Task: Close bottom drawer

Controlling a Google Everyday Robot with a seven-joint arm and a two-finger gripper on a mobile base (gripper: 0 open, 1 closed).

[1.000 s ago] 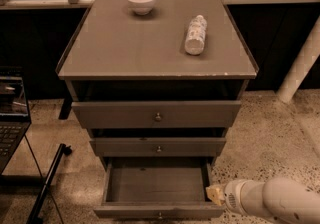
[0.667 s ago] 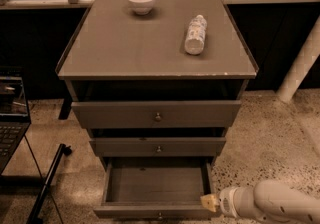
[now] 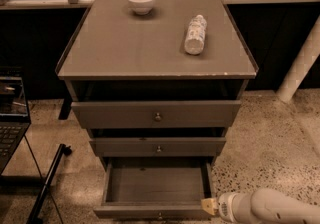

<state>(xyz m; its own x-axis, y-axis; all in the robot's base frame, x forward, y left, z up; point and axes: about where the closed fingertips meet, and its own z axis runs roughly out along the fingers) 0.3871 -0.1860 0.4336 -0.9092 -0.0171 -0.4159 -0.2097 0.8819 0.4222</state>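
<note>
The bottom drawer (image 3: 155,185) of the grey-brown cabinet is pulled far out, and its inside looks empty. Its slim front (image 3: 150,212) runs along the lower edge of the view, with a tiny knob (image 3: 160,215) at the middle. My gripper (image 3: 209,206) is at the lower right, on the end of a white arm (image 3: 270,207). Its tip sits at the right end of the drawer's front, touching or nearly touching the front right corner.
The middle drawer (image 3: 158,146) and top drawer (image 3: 156,114) stand slightly out. A white bowl (image 3: 141,1) and a lying bottle (image 3: 195,34) are on the cabinet top. A laptop (image 3: 10,118) on a stand is at the left, a white post (image 3: 300,63) at the right.
The gripper has moved down and to the left, from beside the drawer's right wall to the right end of its front. The drawer stays pulled out.
</note>
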